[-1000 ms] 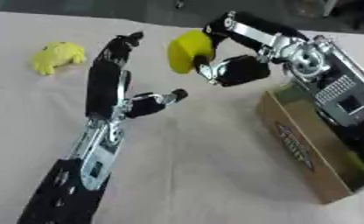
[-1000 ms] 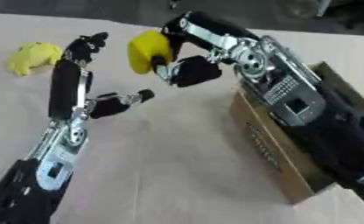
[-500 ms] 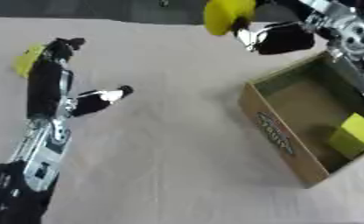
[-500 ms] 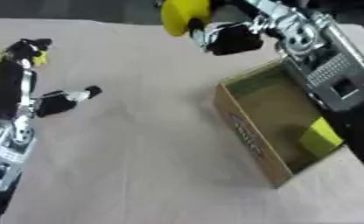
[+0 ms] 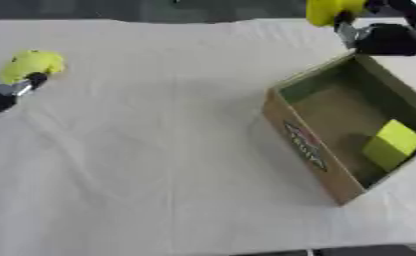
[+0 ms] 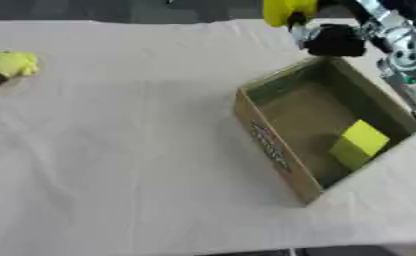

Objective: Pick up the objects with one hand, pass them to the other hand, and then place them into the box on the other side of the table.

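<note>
Pale cloth covers the table [image 5: 159, 165], creased in soft folds, with a dark strip of background along the far edge.

At the upper right, the right hand [image 6: 334, 37] comes in from the top corner, its black and silver fingers curled round a yellow object [image 6: 288, 10] that it holds at the far edge of the table. The object sits at the hand's left side, partly cut off by the top of the view, so its shape cannot be told beyond a rounded yellow lump. More of the silver and black arm runs down the right edge in the right eye view.

Just below the right hand, on the near side, stands the open cardboard box [image 5: 312, 145], set askew, with printed lettering on its long side wall. The hand and its object hang beyond the box's far corner, not over its middle. Inside the box, well down from the hand toward the near right end, lies a yellow-green block [image 5: 391, 145] on the brown floor.

Far across the table from the right hand, at the left edge, only a small part of the left hand [image 5: 6, 95] shows: a dark tip with a silver part; whether its fingers are straight or curled cannot be told. Just beyond that tip, but well below it, lies a second yellow object [image 5: 32, 64], lumpy in shape, resting on the cloth.
</note>
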You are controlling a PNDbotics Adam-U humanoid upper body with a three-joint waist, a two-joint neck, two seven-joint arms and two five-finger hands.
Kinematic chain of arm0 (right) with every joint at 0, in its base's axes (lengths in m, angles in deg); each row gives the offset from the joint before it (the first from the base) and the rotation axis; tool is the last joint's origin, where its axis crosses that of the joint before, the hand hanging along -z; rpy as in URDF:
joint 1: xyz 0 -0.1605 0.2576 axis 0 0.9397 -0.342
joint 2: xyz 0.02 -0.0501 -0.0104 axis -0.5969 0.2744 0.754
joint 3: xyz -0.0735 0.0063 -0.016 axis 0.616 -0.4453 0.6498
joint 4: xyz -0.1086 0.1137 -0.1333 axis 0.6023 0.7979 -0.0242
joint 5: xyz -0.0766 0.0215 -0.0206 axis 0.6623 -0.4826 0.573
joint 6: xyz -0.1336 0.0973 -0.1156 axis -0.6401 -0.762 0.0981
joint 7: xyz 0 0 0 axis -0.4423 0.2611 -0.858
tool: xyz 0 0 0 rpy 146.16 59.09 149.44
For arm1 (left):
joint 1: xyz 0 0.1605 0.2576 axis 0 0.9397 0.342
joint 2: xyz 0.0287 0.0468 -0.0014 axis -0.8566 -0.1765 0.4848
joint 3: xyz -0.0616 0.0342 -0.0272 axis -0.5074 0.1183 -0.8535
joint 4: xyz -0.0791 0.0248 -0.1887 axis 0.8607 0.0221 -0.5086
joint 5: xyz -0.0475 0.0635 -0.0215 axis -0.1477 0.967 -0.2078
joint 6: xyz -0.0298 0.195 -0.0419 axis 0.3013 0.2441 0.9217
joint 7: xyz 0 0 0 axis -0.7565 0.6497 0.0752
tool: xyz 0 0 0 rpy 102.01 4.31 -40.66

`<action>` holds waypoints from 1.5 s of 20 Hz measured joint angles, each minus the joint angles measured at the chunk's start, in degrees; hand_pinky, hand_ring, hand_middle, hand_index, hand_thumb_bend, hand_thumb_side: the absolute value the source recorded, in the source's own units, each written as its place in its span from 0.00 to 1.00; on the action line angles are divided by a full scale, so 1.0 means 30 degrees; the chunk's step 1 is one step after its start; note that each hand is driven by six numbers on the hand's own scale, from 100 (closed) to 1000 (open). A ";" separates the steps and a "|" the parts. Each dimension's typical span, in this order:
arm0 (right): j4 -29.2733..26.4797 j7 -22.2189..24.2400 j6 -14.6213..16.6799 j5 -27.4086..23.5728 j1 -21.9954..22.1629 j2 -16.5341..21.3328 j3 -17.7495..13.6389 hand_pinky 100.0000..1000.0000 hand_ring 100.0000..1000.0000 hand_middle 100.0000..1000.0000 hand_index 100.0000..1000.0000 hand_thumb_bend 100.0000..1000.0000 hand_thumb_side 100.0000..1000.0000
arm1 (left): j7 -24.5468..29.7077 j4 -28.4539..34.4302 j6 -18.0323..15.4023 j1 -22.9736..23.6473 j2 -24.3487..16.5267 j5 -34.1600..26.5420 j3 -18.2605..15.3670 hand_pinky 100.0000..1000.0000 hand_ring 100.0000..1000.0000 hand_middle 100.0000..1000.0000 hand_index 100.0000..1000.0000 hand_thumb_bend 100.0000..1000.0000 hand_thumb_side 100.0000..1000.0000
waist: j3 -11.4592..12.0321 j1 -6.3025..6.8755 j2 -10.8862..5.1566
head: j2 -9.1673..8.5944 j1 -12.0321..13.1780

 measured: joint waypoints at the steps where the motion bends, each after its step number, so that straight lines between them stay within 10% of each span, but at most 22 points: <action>1: 0.0000 -0.0025 -0.0002 0.0221 0.0324 0.0007 -0.0049 0.86 0.65 0.41 0.60 0.00 0.17 | -0.0119 0.0157 0.0150 0.0074 -0.0260 -0.0220 -0.0201 0.55 0.59 0.58 0.74 0.91 0.45 | 0.0009 0.0008 0.0021 | -0.0037 0.0000; 25: 0.4272 0.1608 0.0091 0.5957 0.1578 -0.0023 0.0456 0.84 0.71 0.51 0.68 0.00 0.41 | -0.1321 0.0982 0.1278 0.0029 -0.2071 -0.0692 -0.2046 0.55 0.60 0.58 0.74 0.91 0.42 | 0.0480 0.0053 0.0209 | -0.0465 -0.0111; 30: 0.4483 0.2273 0.0740 0.7070 0.1994 -0.0031 0.0389 0.87 0.84 0.68 0.86 0.22 0.52 | -0.1428 0.1012 0.1365 0.0030 -0.2340 -0.0692 -0.2260 0.56 0.60 0.58 0.74 0.91 0.42 | 0.0395 0.0110 0.0209 | -0.0469 -0.0002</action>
